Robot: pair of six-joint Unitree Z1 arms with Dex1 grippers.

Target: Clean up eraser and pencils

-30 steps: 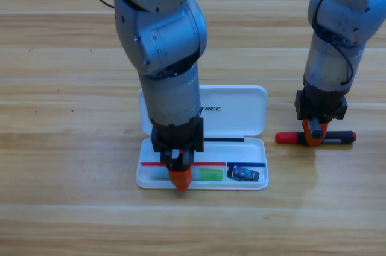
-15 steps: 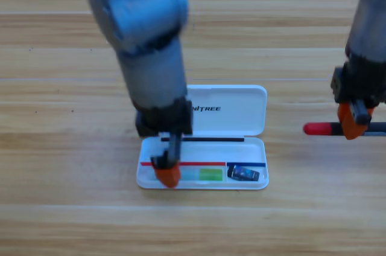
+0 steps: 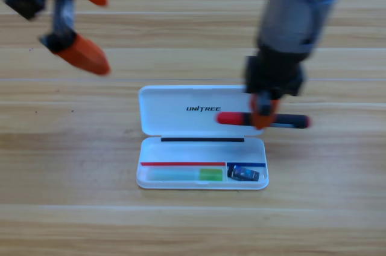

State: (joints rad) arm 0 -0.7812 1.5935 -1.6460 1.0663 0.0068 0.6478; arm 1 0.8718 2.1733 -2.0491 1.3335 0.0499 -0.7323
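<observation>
The white case point(image 3: 181, 110) lies open in the middle of the table. In its tray the pale green pencil point(image 3: 186, 174) lies at the left and the dark eraser point(image 3: 243, 173) at the right. My right gripper point(image 3: 262, 117) is shut on the red-and-black pencil point(image 3: 232, 118), which it holds level above the right part of the case lid. My left gripper point(image 3: 89, 26) is up at the top left corner, open and holding nothing, well away from the case.
Bare wooden table surrounds the case on all sides. The right arm point(image 3: 295, 14) comes down from the top edge above the case's right end.
The left gripper left the case tray and drew back to the top left, open. The right gripper carried the red-and-black pencil leftward from the table's right side to over the case lid.
</observation>
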